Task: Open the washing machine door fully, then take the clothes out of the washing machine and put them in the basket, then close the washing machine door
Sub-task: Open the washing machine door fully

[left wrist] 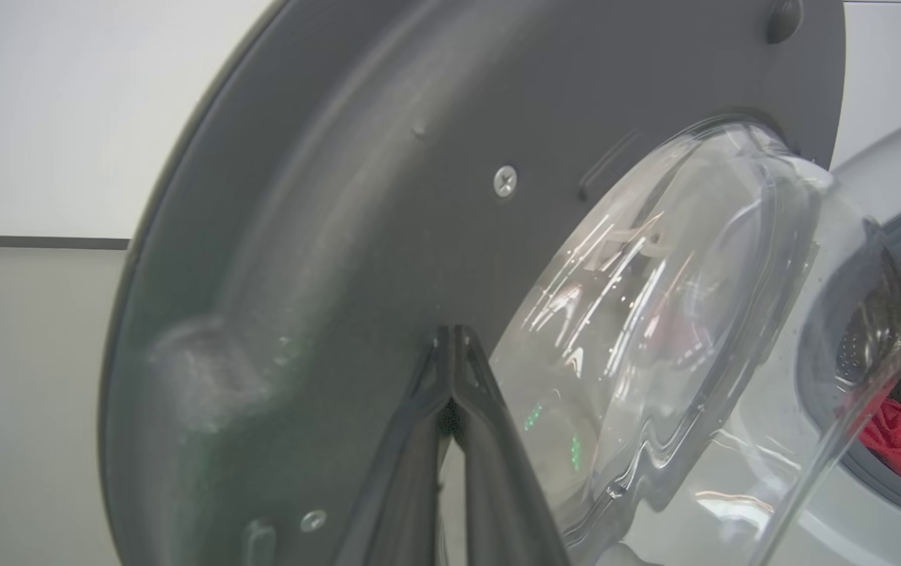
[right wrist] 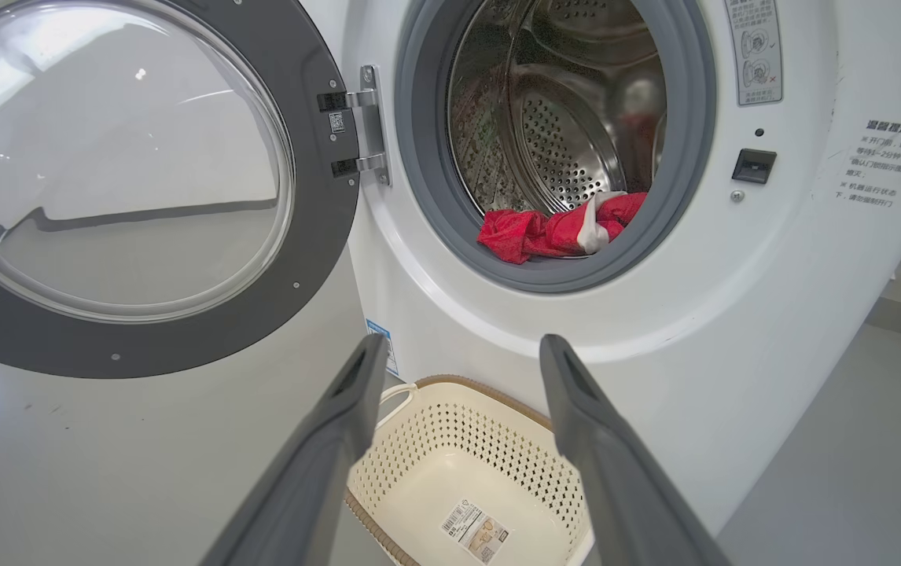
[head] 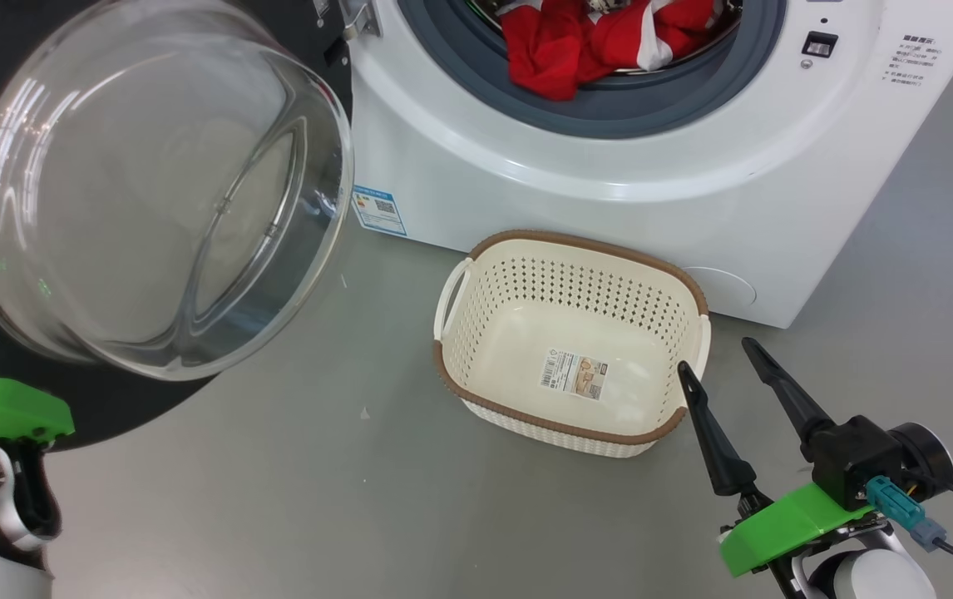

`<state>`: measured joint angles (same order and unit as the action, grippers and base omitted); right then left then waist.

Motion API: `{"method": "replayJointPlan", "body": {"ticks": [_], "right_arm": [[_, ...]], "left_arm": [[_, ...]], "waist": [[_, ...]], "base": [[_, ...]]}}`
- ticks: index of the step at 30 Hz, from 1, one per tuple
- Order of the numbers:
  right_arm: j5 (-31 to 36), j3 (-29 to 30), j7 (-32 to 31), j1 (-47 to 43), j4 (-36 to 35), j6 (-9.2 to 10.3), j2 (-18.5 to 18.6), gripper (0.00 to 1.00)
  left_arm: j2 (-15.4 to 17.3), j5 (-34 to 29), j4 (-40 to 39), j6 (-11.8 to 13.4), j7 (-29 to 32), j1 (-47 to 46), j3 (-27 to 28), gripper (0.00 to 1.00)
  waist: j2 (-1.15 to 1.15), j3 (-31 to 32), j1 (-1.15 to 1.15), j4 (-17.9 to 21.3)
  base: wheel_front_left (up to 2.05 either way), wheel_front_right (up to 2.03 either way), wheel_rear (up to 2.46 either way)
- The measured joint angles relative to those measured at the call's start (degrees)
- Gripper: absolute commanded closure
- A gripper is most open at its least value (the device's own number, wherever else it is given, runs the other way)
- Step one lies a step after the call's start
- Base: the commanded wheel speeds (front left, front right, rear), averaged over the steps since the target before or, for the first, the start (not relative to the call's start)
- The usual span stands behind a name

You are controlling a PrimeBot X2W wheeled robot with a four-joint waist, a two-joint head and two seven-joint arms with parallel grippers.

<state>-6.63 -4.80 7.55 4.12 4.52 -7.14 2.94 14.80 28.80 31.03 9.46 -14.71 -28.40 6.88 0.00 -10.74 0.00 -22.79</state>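
Left hand [left wrist: 450,336] fingers pressed together, seemingly empty; right hand [head: 713,356] fingers spread.

Grey flr [head: 235,499], white wall [left wrist: 65,102] (dark skirting [left wrist: 26,241])

I see a smooth grey floor [head: 277,499] that carries everything here. The washing machine [head: 609,208] stands on it, big and white, at the far side of the head view. Just in front of its lower panel sits the basket [head: 576,287], upright on the floor; whether it touches the machine I cannot tell. One small pale speck [head: 364,413] lies on the bare floor, left of the basket.
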Motion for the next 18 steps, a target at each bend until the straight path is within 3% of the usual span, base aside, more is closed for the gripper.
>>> {"method": "replayJointPlan", "body": {"ticks": [18], "right_arm": [[1.20, 0.01, -1.64, 0.02, -2.24, 0.00, 0.03, 0.00]], "left_arm": [[-1.12, -6.71, 8.46, -3.89, -0.01, -4.83, 11.49, 1.00]], "waist": [[0.00, -1.95, 0.00, 1.40]], "base": [[0.00, 0.00, 0.00]]}}
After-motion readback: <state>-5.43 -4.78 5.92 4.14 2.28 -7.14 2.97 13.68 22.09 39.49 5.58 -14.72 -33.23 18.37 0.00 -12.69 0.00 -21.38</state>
